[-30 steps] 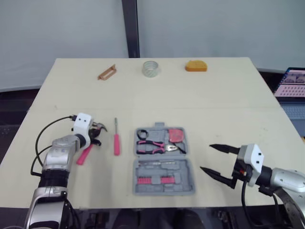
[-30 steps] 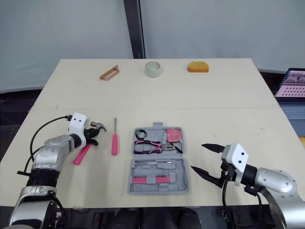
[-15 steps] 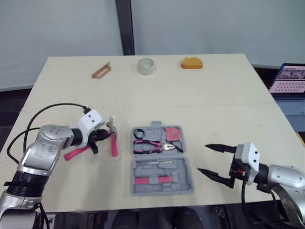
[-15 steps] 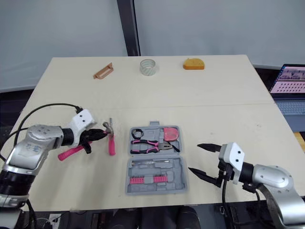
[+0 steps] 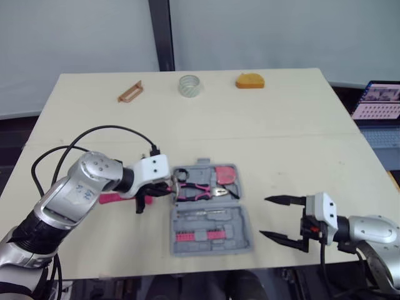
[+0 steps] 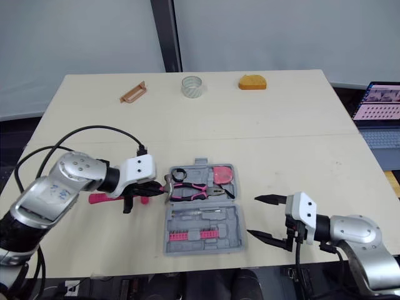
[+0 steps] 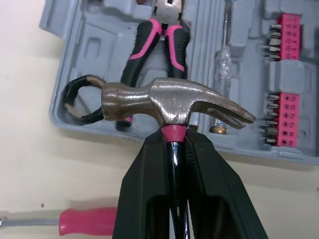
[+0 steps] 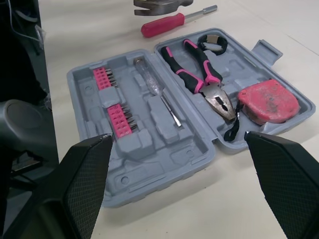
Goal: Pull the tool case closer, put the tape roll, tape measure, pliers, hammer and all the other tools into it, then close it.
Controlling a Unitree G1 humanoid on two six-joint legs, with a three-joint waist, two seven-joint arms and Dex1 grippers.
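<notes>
1. Beige rectangular tabletop [image 5: 281,144]: carries all items.
2. Grey plastic tool case [image 5: 234,219]: lies open and flat near the table's front edge, roughly at ctr, btwn the two arms. Far half holds hand tools; near half holds pink bit strips [image 5: 195,236] and a slim clear-handled driver [image 8: 158,94].
3. Left gripper [image 7: 175,143]: jaws clamped on the neck of the hammer, directly below the head.
4. Right gripper [image 5: 264,217]: jaws wide apart, holding nothing, just off the case's right side, not touching it.
5. Steel claw hammer w/ pink handle [image 7: 169,102]: head at the case's left edge, next to the black ring [image 5: 181,175] in the far-left pocket. Handle points away to the robot's left. Contact btwn head and case: cannot tell.
6. Pink-and-black-handled pliers [image 5: 199,189]: in the case's far half, mid pocket.
7. Red tape measure [image 5: 226,175]: far-right pocket of the case.
8. Red-handled screwdriver [image 7: 87,220]: on the table, just beside the case's left side.
9. Clear tape roll [image 5: 189,85]: at the table's far edge, well apart from the case.
10. Orange rounded block [image 5: 249,80] to the roll's right; brown bracket-shaped piece [image 5: 130,92] to its left.
</notes>
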